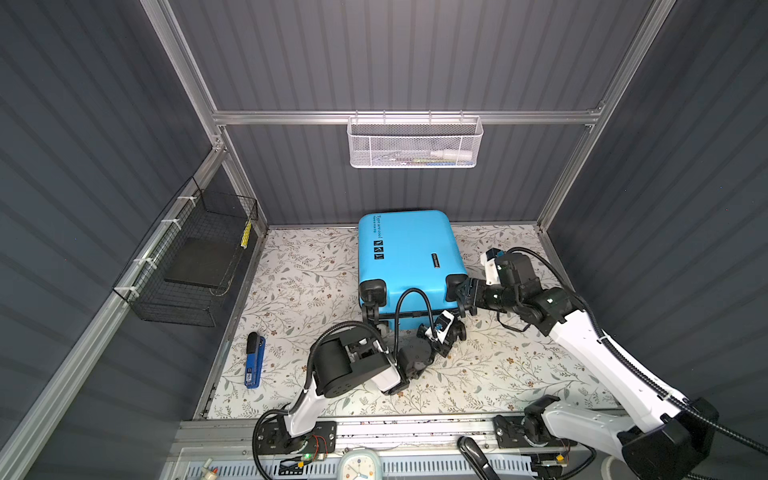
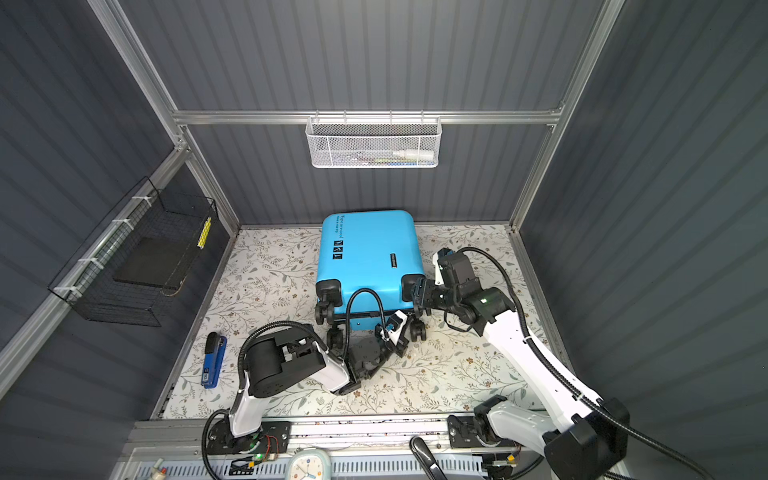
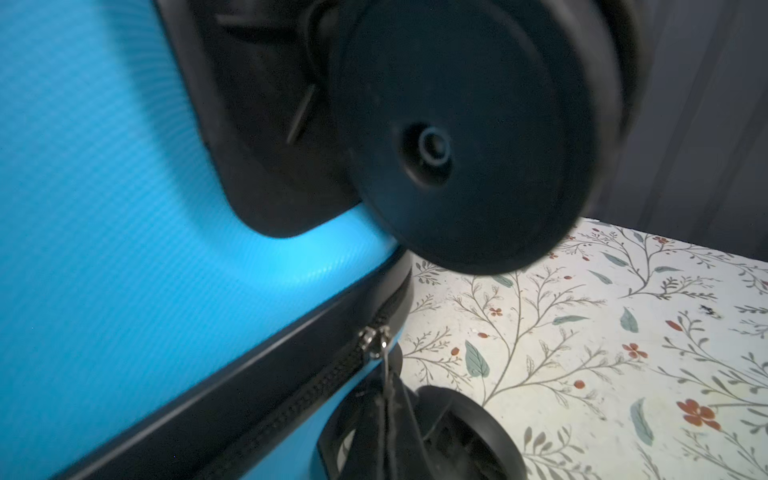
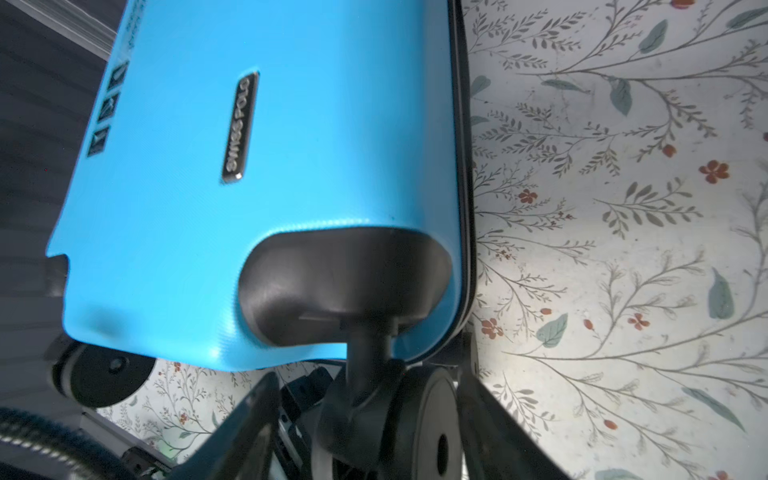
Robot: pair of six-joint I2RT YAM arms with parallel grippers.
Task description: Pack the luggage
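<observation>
Soft, even overhead light; both top views bow at the edges.
Left wrist view: the near wheel point(image 3: 469, 137) is blurred, and a sheen lies on the suitcase point(image 3: 291, 257).

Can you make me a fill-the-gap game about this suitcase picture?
1. The luggage has a shell coloured ____.
2. The right gripper stands open around one of its black ____.
3. The mesh basket on the back rail is coloured ____.
Missing words: blue; wheels; white.
</observation>
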